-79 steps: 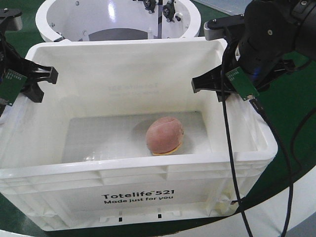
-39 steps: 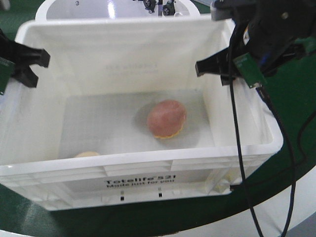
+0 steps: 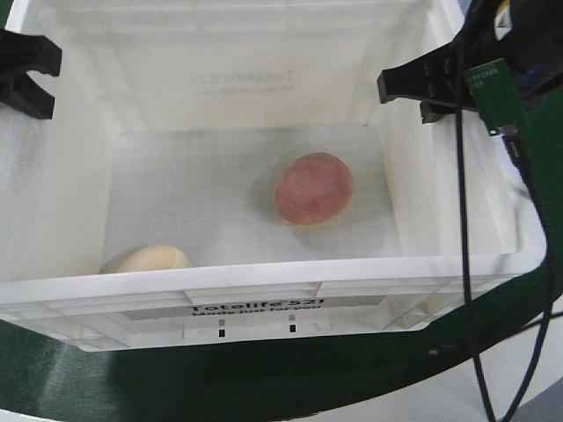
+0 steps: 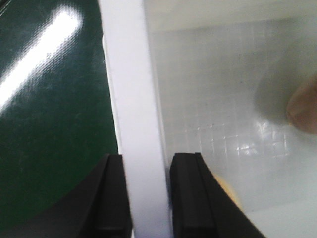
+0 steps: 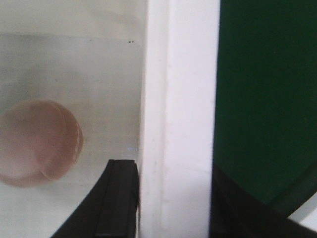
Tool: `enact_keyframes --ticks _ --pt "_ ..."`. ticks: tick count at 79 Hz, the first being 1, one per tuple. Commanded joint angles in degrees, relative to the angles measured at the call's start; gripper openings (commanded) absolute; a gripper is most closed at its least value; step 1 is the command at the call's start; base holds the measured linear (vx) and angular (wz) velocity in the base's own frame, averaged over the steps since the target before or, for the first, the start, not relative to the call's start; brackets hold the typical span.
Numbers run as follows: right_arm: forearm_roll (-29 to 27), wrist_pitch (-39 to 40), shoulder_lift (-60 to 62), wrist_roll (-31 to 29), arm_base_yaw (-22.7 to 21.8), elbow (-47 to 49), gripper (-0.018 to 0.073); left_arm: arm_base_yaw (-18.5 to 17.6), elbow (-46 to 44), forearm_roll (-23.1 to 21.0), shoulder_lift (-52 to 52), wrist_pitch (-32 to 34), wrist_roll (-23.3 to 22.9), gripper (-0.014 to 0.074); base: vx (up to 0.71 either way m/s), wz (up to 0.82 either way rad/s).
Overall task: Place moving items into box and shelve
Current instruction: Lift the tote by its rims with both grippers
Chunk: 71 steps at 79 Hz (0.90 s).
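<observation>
While the box (image 3: pixel 264 294) fills most of the front view, both arms have hold of it by the side walls. The left gripper (image 4: pixel 147 196) is closed down to about the thickness of the left wall, one black finger (image 4: pixel 111 198) outside over the green surface (image 4: pixel 54 124) and the other inside, both pressed right against the white plastic. Same deal on the other side: the right gripper (image 5: pixel 173 203) pinches the right wall, with one finger inside and one outside.

Both moving items are lying on the box floor. The pinkish-brown ball (image 3: pixel 314 188) sits a bit right of center, with a thin yellowish edge showing at its near side, well apart from every wall. The pale cream lump (image 3: pixel 154 259) is tucked into the near-left corner, partly hidden behind the near rim. The two are well apart from each other.

A black cable (image 3: pixel 462 220) hangs down from the right arm across the box's right side. The print on the near face is too foreshortened to read properly.
</observation>
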<state>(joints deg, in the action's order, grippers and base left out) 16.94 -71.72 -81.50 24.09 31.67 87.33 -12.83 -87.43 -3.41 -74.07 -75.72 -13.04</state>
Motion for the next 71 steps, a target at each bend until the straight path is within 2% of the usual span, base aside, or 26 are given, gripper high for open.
enact_keyframes --ticks 1,71 --pt "2.5 5.2 3.8 -0.6 0.1 2.6 -0.0006 -0.6 -2.9 -3.0 3.0 3.7 -0.1 -0.0008 0.00 0.00" --pt "3.1 6.6 5.7 -0.9 0.1 2.6 -0.0006 -0.6 -3.4 -3.3 6.1 3.7 -0.1 -0.0008 0.00 0.00"
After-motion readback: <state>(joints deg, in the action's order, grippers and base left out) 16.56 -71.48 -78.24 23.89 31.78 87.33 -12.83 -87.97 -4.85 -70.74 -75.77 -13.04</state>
